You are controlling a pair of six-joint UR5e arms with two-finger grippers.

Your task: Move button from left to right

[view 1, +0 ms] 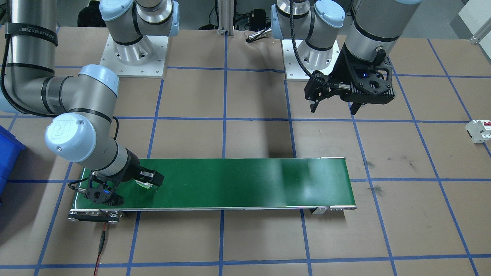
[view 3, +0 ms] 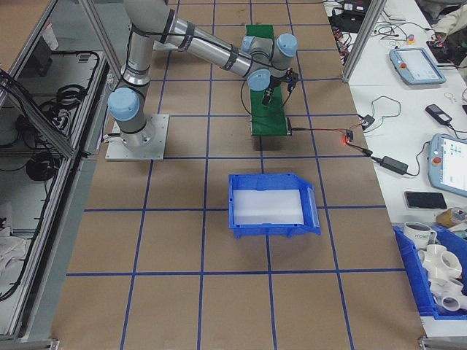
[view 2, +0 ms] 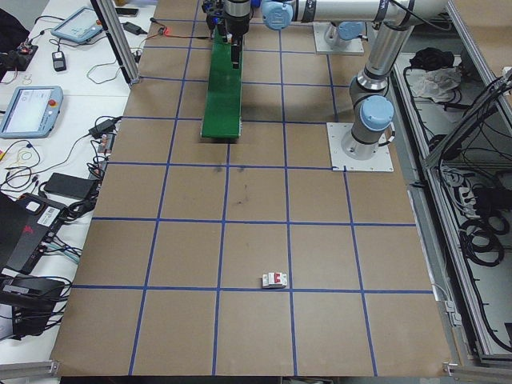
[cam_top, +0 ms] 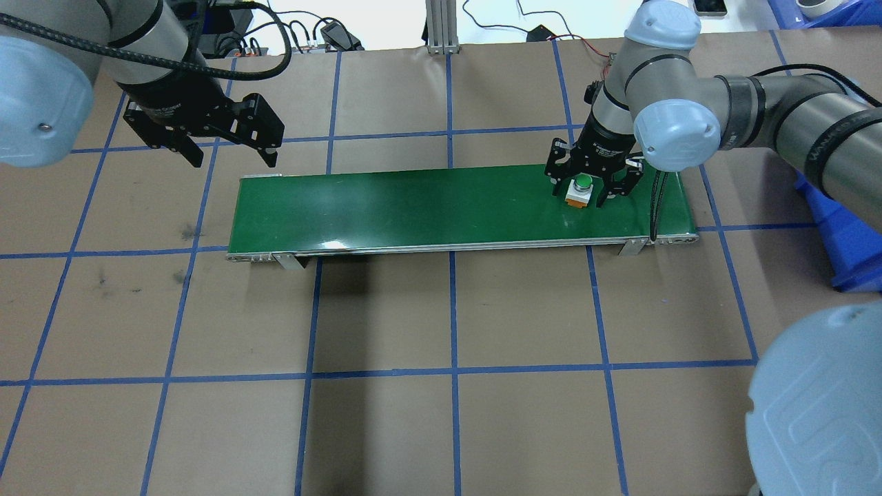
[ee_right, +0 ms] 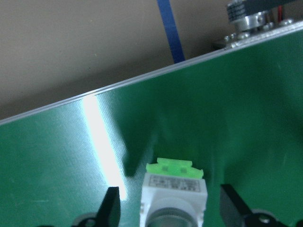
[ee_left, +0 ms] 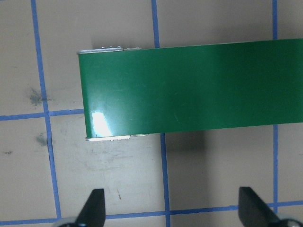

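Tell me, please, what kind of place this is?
Probably a robotics lab or test cell. Two robot arms stand bolted to a table marked with a blue tape grid, a small green conveyor belt lies on it, and control tablets and cables sit on side benches.

- My right gripper hangs low, pointing steeply down from a bent wrist, with its fingers spread apart and not pressing on anything.
- My right arm reaches in from the side, elbow raised.
- My left gripper hovers higher, jaws wide apart and empty.
- My left gripper points straight down.
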